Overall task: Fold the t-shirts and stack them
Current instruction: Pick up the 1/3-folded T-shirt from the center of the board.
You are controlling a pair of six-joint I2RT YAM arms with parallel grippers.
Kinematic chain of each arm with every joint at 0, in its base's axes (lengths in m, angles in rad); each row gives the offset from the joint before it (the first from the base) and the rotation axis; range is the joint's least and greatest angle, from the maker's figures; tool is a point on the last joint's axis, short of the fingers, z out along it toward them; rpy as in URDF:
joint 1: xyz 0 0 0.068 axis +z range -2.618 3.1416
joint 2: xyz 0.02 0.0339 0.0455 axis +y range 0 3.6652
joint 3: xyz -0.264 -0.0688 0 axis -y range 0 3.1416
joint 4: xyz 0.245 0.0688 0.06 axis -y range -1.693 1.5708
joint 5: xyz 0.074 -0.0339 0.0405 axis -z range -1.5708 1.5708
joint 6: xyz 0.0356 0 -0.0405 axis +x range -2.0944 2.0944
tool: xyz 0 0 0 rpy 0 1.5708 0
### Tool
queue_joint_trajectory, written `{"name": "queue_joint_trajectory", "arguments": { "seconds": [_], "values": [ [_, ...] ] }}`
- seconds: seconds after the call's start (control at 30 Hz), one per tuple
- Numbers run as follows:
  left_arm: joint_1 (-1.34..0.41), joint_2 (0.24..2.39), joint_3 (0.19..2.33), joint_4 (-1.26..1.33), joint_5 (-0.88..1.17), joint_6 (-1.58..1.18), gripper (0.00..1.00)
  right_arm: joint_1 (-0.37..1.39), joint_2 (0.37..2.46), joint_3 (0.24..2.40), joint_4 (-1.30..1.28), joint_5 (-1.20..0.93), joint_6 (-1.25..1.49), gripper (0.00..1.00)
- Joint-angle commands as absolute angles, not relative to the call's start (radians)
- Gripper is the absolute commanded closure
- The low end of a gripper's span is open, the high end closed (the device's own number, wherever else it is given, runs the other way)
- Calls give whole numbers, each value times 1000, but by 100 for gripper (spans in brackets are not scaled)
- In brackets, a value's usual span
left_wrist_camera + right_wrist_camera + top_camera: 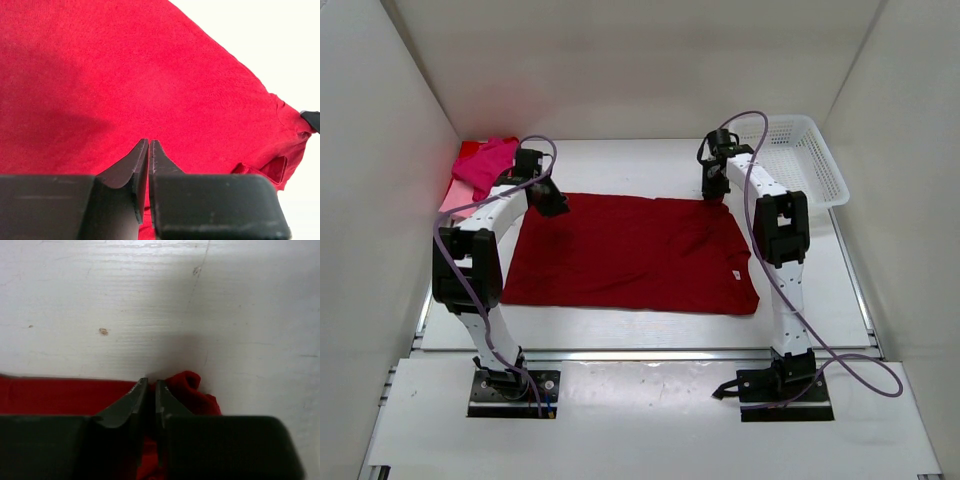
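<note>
The large dark crimson t-shirt (630, 255) lies spread flat in the middle of the table. My left gripper (552, 203) is at its far left corner. In the left wrist view the gripper (149, 142) has its jaws pressed together over the crimson cloth (150, 75), and a sliver of red shows between them. My right gripper (712, 192) is at the far right corner; in the right wrist view the gripper (150, 382) is shut on the shirt's edge (50, 395), and cloth bunches up beside one finger. The hot pink t-shirt (488, 162) and the pale pink t-shirt (455, 200) are heaped at the far left.
A white mesh basket (832, 170) stands at the far right, close behind the right arm. White walls close in the table on the left, back and right. Bare white table (150, 300) lies beyond the shirt's far edge.
</note>
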State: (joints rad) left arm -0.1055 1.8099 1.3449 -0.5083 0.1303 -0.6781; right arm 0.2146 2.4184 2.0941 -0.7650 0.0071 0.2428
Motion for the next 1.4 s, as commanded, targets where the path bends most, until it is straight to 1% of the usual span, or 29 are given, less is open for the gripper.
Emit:
{"name": "queue_joint_trajectory", "arguments": {
  "seconds": [0.0, 0.13, 0.27, 0.33, 0.43, 0.5, 0.53, 0.57, 0.6, 0.63, 0.67, 0.7, 0.77, 0.8, 0.83, 0.93, 0.97, 1.0, 1.03, 1.07, 1.17, 1.23, 1.27, 1.37],
  "values": [
    [-101, 1789, 1391, -491, 146, -675, 83, 209, 2386, 2147, -764, 8, 271, 100],
    [-101, 1787, 1397, -491, 141, -680, 83, 207, 2304, 2197, -765, 0, 281, 100],
    [-92, 1775, 1387, -500, 124, -677, 84, 239, 2223, 2215, -799, 89, 279, 99],
    [-78, 1763, 1381, -500, 123, -686, 85, 267, 2194, 2200, -821, 113, 276, 100],
    [-72, 1750, 1373, -498, 123, -707, 85, 322, 2120, 2070, -824, 170, 273, 100],
    [-75, 1735, 1378, -506, 100, -696, 86, 365, 2022, 1882, -775, 178, 300, 99],
    [-74, 1732, 1373, -506, 88, -704, 86, 376, 1956, 1828, -726, 163, 317, 99],
    [-69, 1729, 1362, -505, 94, -707, 85, 374, 1925, 1728, -706, 143, 331, 97],
    [-61, 1724, 1353, -502, 95, -710, 85, 379, 1870, 1639, -672, 131, 359, 87],
    [-61, 1721, 1351, -505, 91, -709, 85, 380, 1846, 1600, -637, 102, 377, 76],
    [-60, 1717, 1345, -497, 92, -716, 85, 380, 1806, 1541, -617, 82, 371, 55],
    [-49, 1717, 1342, -499, 97, -713, 86, 376, 1783, 1507, -618, 60, 377, 46],
    [-60, 1715, 1342, -495, 95, -721, 85, 361, 1761, 1482, -626, 26, 362, 46],
    [-58, 1712, 1347, -502, 95, -719, 86, 356, 1743, 1474, -636, 18, 356, 51],
    [-58, 1709, 1345, -508, 88, -713, 85, 351, 1724, 1471, -652, 24, 347, 52],
    [-45, 1718, 1379, -500, 83, -736, 85, 322, 1703, 1460, -615, 15, 333, 51],
    [-44, 1721, 1390, -491, 78, -739, 85, 302, 1713, 1476, -606, -32, 333, 51],
    [-46, 1733, 1400, -482, 66, -742, 84, 289, 1747, 1520, -618, -57, 331, 53],
    [-57, 1741, 1425, -473, 39, -747, 82, 267, 1793, 1570, -621, -81, 321, 58],
    [-58, 1753, 1455, -477, 14, -749, 80, 256, 1846, 1610, -632, -89, 319, 58],
    [-61, 1836, 1552, -515, 2, -732, 76, 248, 1963, 1698, -692, -78, 289, 57],
    [-55, 1882, 1601, -548, -44, -721, 73, 256, 1973, 1684, -716, -51, 288, 55],
    [-45, 1903, 1618, -558, -51, -715, 73, 264, 1950, 1639, -707, -19, 296, 52],
    [-29, 1953, 1646, -583, -64, -696, 71, 256, 1866, 1487, -629, -40, 342, 48]
  ]
}}
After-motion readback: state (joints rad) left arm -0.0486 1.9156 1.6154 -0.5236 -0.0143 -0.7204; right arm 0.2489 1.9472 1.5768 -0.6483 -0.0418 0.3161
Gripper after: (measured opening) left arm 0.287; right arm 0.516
